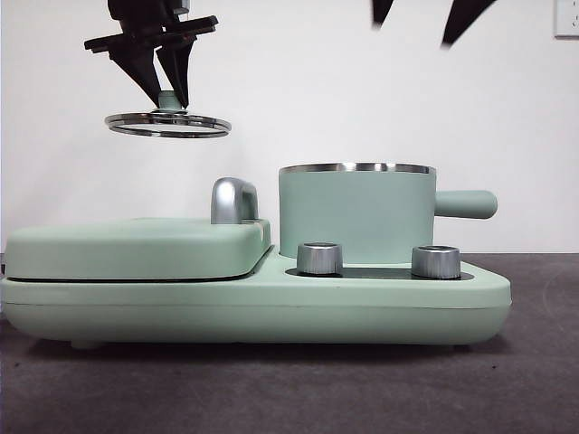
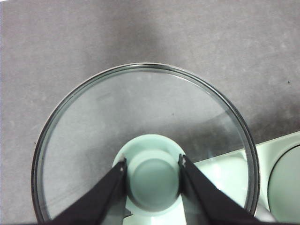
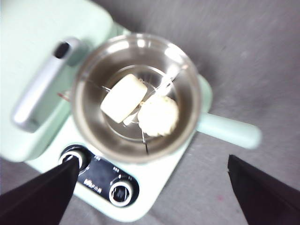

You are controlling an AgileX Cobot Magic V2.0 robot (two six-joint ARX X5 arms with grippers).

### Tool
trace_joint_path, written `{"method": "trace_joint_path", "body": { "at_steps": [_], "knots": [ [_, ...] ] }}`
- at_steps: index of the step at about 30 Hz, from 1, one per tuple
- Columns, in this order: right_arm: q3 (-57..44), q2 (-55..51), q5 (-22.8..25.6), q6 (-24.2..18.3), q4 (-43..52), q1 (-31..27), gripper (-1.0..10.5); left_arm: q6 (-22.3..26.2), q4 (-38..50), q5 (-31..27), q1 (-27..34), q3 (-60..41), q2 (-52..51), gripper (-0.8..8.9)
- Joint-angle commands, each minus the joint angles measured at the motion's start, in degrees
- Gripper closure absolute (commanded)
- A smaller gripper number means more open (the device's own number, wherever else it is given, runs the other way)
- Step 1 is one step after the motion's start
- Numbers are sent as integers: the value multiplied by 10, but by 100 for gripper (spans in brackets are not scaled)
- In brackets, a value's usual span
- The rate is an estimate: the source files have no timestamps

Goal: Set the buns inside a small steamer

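Inside the small steamer [image 3: 136,96], both buns [image 3: 140,107] below right gripper [image 3: 152,187]

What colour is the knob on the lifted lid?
Mint green, gripped by the left pincer. The knob on the lid shows best in the left wrist view.

A plain white wall [image 1: 362,90] fills the back. At about 1 o'clock, in the top corner, a white wall plate [image 1: 567,18] peeks in. Down at 6 o'clock is a dark gray table [image 1: 289,389]. The light is soft and even.
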Motion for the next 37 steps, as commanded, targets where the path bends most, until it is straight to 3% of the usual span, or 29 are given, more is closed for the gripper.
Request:
{"method": "trace_joint_path", "body": {
  "at_steps": [1,7,9,15,18,28,37],
  "knots": [
    [-19,-69,-2,6,-43,3,441,-8,-17,1,-5,7,4,789],
    [-175,-323,-4,19,-38,25,442,-9,-17,1,-20,7,4,789],
    [-247,-417,-10,45,-9,31,442,-9,-17,2,-28,7,4,789],
    [-485,-717,-40,47,98,33,442,-9,-17,2,-70,7,4,789],
    [-566,-808,-59,47,109,33,442,-9,-17,1,-100,7,4,789],
    [-618,-852,-62,50,117,33,442,-9,-17,2,-216,7,4,790],
    [-618,-852,-62,62,118,33,442,-9,-17,1,-265,7,17,796]
  ]
}}
